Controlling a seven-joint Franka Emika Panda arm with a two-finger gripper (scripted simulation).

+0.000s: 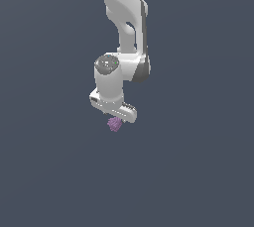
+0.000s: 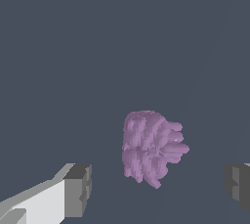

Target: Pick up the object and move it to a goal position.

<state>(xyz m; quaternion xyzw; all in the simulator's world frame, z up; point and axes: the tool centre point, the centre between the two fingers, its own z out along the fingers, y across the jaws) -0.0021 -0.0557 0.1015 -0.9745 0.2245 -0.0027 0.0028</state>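
- The small purple, bumpy, spiky lump (image 2: 150,148) lies on the flat grey-blue tabletop (image 2: 73,47), under the arm's tip; in the exterior view it shows just below the white hand, peeking out at the lower edge.
- Shape: irregular, a rounded body with short spikes fanning to one side. We make out no clear long axis.
- The white end effector with dark grey finger pads (image 2: 156,184) is spread wide, holding nothing. In the wrist view one pad (image 2: 78,184) and the other (image 2: 238,185) stand either side of the lump, both apart from it.
- Key relation: the lump sits between the two pads but ahead of their tips and nearer the first pad than the second. We judge a descent is needed before closing.
- Views compared: the wrist view shows the finger gap and the offset; the exterior view hides the fingers behind the hand, yet shows the white jointed arm (image 1: 124,18) overhead.
- No goal marker is visible in either view.
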